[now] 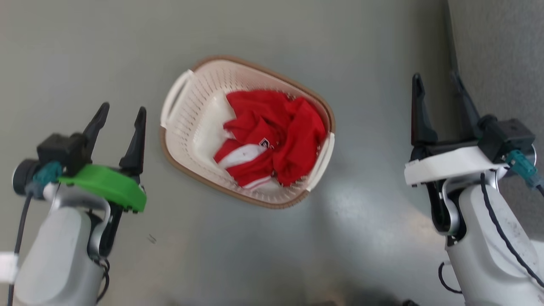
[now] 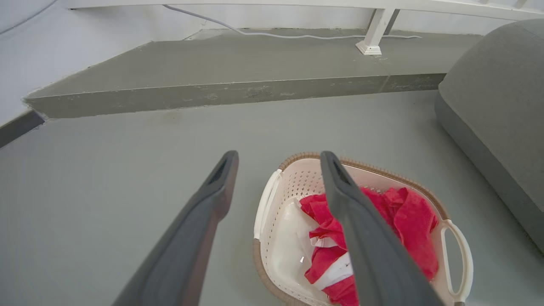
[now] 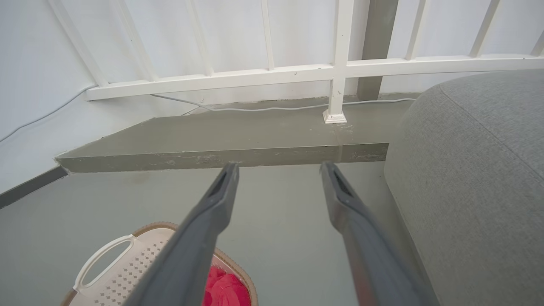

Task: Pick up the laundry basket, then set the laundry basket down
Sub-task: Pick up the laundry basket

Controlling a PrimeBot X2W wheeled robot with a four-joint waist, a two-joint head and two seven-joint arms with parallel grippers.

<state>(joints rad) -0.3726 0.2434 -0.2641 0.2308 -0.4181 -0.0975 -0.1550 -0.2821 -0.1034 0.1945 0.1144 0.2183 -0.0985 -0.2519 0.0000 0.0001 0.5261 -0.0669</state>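
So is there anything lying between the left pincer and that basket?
Nothing: in the head view the grey floor between the left pincer and the laundry basket is bare, and the two are apart.

Soft, fairly bright, even daylight; the smooth grey-green floor [image 1: 365, 221] shows a pale sheen at the head view's lower right; the cream-white perforated plastic laundry basket [image 1: 191, 114] throws only a faint shadow; the pale grey left forearm [image 1: 55, 255] is blur-smeared; in the right wrist view the white slatted railing [image 3: 297, 72] bows with wide-angle distortion.
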